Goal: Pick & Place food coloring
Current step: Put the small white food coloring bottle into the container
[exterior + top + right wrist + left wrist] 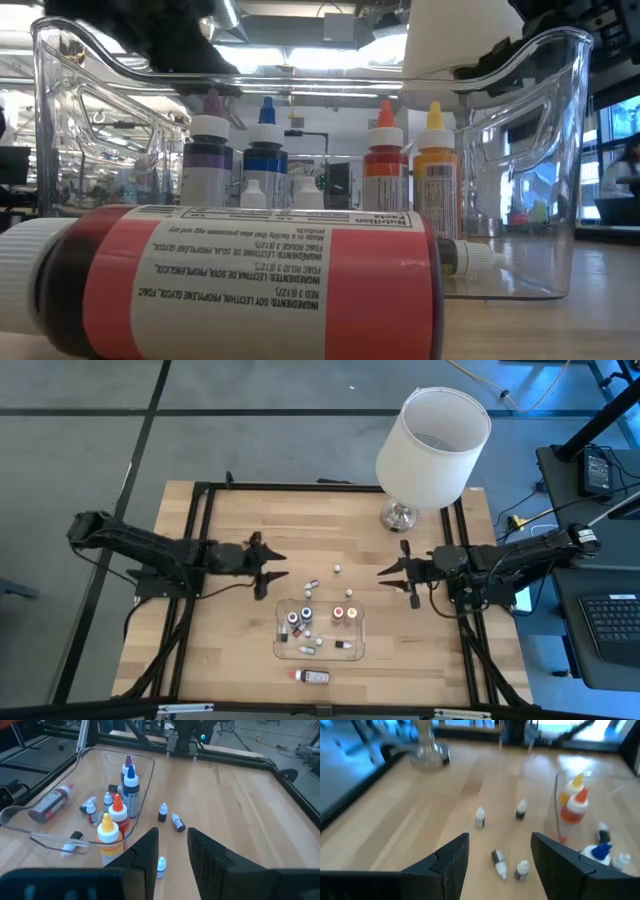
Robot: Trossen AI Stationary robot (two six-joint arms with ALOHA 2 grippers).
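Note:
Several tiny white-capped food coloring bottles [313,582] lie loose on the wooden table between my two grippers, just beyond the clear tray [282,650]. The left wrist view shows two close ahead [498,861] and two farther off [479,816]. The right wrist view shows a dark pair [163,812] and one near my fingers [161,865]. My left gripper [272,568] hovers open to the left of them. My right gripper [392,574] hovers open to their right. Neither touches anything.
Larger dropper bottles stand in the tray: purple [208,150], blue [265,150], red [385,160] and yellow [435,165], with small ones lying among them. A big red-labelled bottle [312,676] lies near the table's near edge. A white-shaded lamp [430,440] stands at the far right.

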